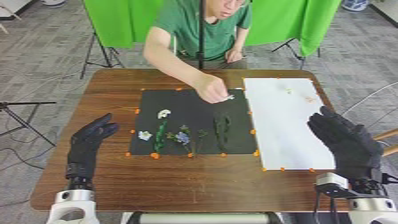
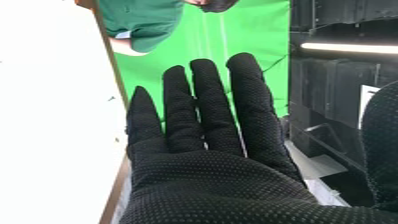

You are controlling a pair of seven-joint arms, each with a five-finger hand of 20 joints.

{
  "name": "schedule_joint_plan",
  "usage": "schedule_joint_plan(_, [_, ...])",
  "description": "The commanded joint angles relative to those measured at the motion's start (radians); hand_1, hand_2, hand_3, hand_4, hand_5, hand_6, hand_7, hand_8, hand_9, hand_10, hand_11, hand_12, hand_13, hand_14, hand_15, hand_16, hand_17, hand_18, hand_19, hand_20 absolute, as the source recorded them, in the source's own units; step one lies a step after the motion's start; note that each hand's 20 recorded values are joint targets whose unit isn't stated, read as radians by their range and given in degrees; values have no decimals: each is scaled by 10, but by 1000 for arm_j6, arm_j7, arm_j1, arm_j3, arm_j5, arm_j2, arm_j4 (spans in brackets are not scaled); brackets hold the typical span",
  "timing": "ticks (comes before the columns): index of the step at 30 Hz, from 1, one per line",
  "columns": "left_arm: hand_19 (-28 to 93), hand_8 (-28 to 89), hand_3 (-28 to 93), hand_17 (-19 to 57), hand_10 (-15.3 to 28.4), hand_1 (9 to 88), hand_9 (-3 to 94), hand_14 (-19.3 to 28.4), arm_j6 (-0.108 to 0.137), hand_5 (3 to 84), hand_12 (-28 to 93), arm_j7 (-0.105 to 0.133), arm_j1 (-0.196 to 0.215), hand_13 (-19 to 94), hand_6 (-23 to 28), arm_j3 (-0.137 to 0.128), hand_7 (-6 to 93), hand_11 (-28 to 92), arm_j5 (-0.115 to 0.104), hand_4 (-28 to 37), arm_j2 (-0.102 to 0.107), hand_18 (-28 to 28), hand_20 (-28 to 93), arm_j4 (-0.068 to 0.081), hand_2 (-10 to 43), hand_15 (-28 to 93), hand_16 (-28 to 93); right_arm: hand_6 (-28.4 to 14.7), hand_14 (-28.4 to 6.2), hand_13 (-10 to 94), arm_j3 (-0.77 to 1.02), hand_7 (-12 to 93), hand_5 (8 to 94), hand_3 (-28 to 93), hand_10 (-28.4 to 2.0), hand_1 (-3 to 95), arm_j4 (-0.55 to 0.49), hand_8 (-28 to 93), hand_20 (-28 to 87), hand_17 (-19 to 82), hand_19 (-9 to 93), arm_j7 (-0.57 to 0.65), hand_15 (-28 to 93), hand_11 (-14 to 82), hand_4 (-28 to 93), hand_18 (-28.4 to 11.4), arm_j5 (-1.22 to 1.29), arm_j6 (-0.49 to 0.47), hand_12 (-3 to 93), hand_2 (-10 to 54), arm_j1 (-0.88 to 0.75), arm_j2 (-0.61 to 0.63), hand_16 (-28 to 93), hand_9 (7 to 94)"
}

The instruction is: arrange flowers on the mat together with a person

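Note:
In the head view the left hand [image 1: 86, 145] is held over the table's left side, fingers bent, holding nothing. The right hand [image 1: 348, 142] stays at the white mat's right edge, open and also empty; in the right wrist view the right hand [image 2: 222, 175] has straight fingers. On the black mat [image 1: 191, 145] lie a white flower [image 1: 164, 114] with a green stem, another white flower [image 1: 144, 135], a bluish flower [image 1: 182, 136] and green stems [image 1: 222, 131]. A person's hand [image 1: 211, 89] holds a small white flower [image 1: 227, 97] at the black mat's top right.
The white mat [image 1: 289, 135] lies right of the black one, with small pale flowers [image 1: 289, 91] near its far end. Orange bits [image 1: 155, 155] line the mats' edges. The person sits at the far edge of the brown table [image 1: 204, 190], leaning in.

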Motion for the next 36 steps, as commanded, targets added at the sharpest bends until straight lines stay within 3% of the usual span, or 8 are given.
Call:
schedule_joint_plan(1, [85,-66,682,128,137,275,498,162,-7,482,147,-5,19,430,48,-1,117,196,-7,-216,-11,108,195,-1,-95,190,-1,-18,-125,332,0,78,484,750,-152,68,-7,-72,250,171,11,2,113,54,-185,-153,-8,9,145,28,-16,-4,128,452])
schedule_joint_plan(36, [85,-66,680,128,137,277,499,162,-13,482,147,-1,8,430,49,1,116,196,-8,-215,-1,108,195,5,-95,190,-1,-19,-119,333,11,80,489,752,-152,78,8,-72,251,172,11,-3,114,55,-184,-152,-18,9,147,16,6,6,128,452])
